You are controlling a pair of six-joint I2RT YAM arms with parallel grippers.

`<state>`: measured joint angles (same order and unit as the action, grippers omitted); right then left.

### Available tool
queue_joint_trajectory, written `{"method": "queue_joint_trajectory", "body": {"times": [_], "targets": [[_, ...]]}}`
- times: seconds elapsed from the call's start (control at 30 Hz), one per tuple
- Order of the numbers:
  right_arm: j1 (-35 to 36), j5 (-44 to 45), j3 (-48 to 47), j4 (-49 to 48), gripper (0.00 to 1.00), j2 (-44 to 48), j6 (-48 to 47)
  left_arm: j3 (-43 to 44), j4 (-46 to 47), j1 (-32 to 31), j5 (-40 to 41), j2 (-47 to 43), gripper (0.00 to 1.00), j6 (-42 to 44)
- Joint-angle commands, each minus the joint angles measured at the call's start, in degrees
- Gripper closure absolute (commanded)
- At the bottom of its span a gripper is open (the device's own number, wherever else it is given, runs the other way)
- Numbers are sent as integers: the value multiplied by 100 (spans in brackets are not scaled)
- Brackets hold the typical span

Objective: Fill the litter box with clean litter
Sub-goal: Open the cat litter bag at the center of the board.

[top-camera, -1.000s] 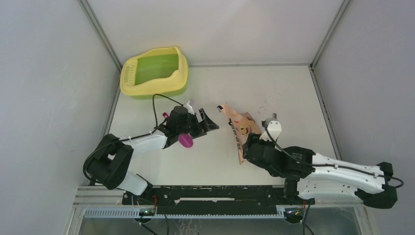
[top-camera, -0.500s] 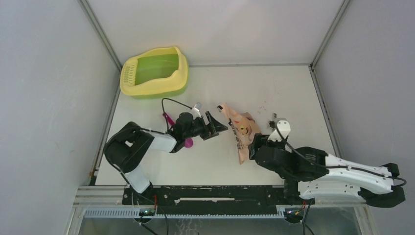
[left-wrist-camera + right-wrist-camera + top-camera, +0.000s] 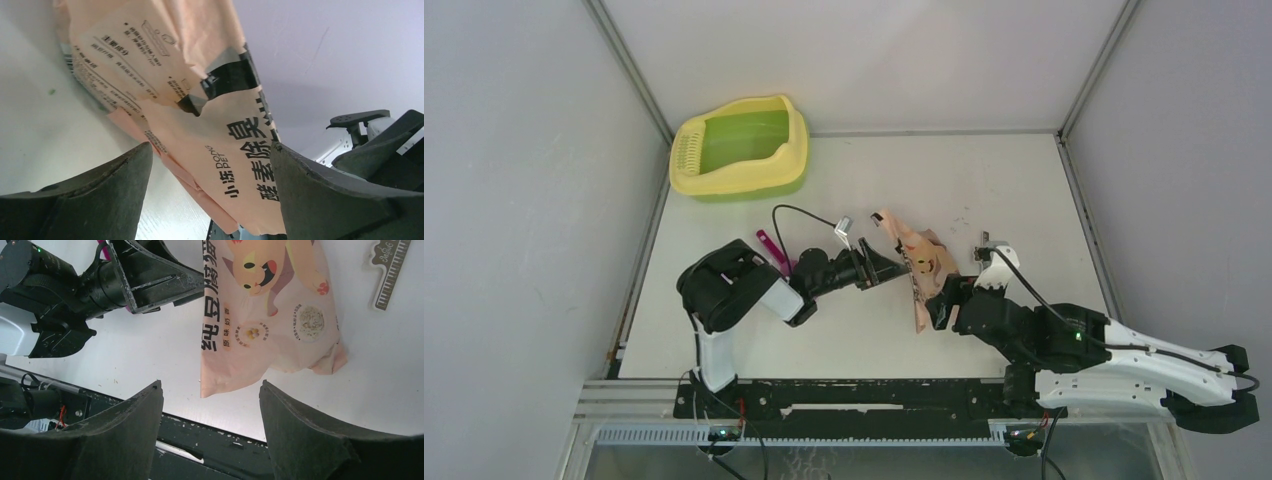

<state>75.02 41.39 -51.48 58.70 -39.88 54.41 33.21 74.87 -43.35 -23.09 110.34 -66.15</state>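
The litter box (image 3: 739,148), yellow with a green basin, stands at the far left corner; I see no litter in the basin. The clean litter is inside the pink-orange printed bag (image 3: 921,262). My left gripper (image 3: 892,268) is open, low at the bag's left edge. In the left wrist view the bag (image 3: 200,100) hangs between the spread fingers (image 3: 90,200). My right gripper (image 3: 939,305) is open over the bag's near corner (image 3: 235,375), not touching it.
The magenta scoop (image 3: 770,249) lies on the table behind the left arm, partly hidden. A small grey toothed strip (image 3: 391,270) lies right of the bag. The arms' black base rail (image 3: 210,440) runs along the near table edge.
My left gripper has reached right, from beside the scoop to the bag's left edge. The right gripper has shifted slightly along the bag's near end.
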Motion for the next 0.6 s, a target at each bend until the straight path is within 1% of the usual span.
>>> {"method": "queue_joint_trajectory", "body": {"times": [0.0,0.17,0.33,0.43,0.57], "targets": [[-32,-70,7,-279,23,49,-130,222,694,-25,38,-241,10,357],[-40,-64,16,-240,23,116,-163,501,750,-25,121,-202,9,482],[-73,-79,16,-161,23,290,-185,959,703,-16,177,9,10,516],[-107,-74,16,-61,23,404,-179,1228,531,-17,181,130,10,536],[-163,-75,16,55,23,527,-158,1319,320,6,263,118,10,680]]}}
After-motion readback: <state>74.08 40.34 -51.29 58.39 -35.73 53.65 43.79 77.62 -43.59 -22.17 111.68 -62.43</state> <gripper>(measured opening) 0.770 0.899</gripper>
